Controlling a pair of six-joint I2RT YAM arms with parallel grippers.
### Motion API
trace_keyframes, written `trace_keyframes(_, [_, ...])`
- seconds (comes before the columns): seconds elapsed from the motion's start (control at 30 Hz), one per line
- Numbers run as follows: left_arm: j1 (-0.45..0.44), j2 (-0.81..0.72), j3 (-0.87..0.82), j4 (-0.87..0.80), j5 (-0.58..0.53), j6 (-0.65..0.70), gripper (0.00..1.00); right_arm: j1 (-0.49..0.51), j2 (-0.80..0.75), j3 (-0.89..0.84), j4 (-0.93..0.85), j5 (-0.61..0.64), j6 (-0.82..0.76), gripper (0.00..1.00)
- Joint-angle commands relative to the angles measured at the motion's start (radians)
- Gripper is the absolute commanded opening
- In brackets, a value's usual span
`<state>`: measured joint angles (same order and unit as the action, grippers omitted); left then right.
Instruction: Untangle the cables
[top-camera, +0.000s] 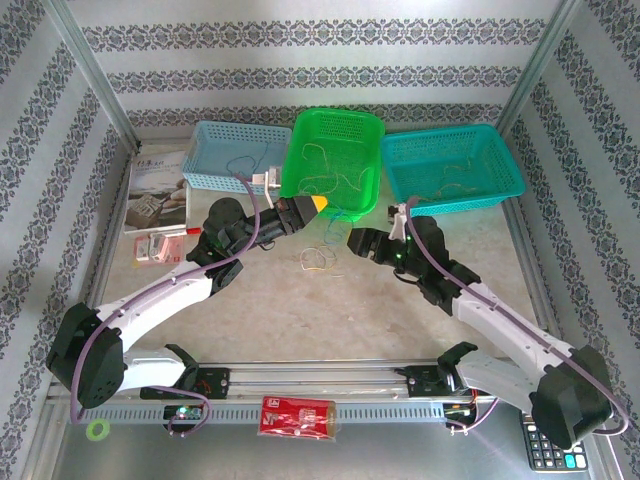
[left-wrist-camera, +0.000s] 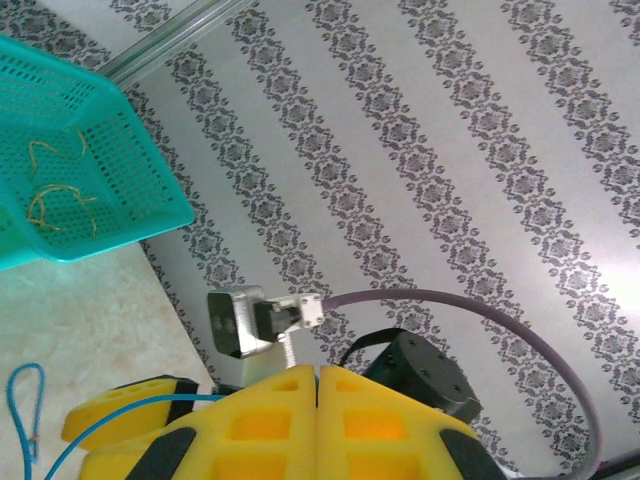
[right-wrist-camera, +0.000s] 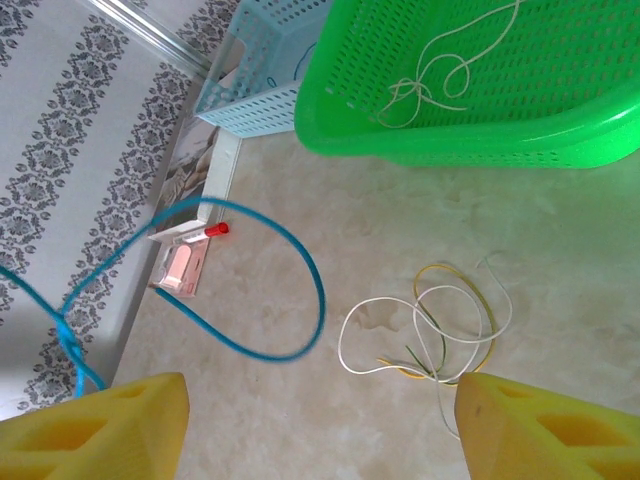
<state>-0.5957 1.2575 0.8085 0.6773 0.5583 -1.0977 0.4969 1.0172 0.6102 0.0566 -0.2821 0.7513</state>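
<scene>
A loose clump of white, yellow and green cables (top-camera: 318, 260) lies on the table (top-camera: 300, 320) in front of the green basket; the right wrist view shows the clump (right-wrist-camera: 440, 320) flat on the table. A blue cable (right-wrist-camera: 318, 290) hangs in a blurred loop above the table, behind the clump. My left gripper (top-camera: 320, 204) is raised by the green basket's front. Its yellow fingers (left-wrist-camera: 290, 400) are pressed together (left-wrist-camera: 318, 375), and the blue cable (left-wrist-camera: 110, 408) runs in behind them. My right gripper (top-camera: 352, 240) is open (right-wrist-camera: 322, 385) well above the table, with nothing between its fingers.
Three baskets line the back: pale blue (top-camera: 215, 165), green (top-camera: 300, 150) holding pale cables (right-wrist-camera: 440, 75), and teal (top-camera: 500, 150) holding yellow pieces (left-wrist-camera: 60, 200). A booklet (top-camera: 155, 190) and a red-capped card (top-camera: 160, 247) lie at the left. A red packet (top-camera: 298, 415) and calculator (top-camera: 545, 445) sit at the near edge.
</scene>
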Motion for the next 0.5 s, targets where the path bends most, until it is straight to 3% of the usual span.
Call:
trace_keyframes(0.0, [-0.007,0.009,-0.003,0.102,0.035,-0.013,0.00,-0.022,0.017,0.030,0.053,-0.031,-0.016,0.71])
trace_keyframes(0.47, [-0.007,0.015,-0.001,0.137,0.042,-0.038,0.00,-0.049,0.068,0.032,0.130,-0.079,0.021,0.70])
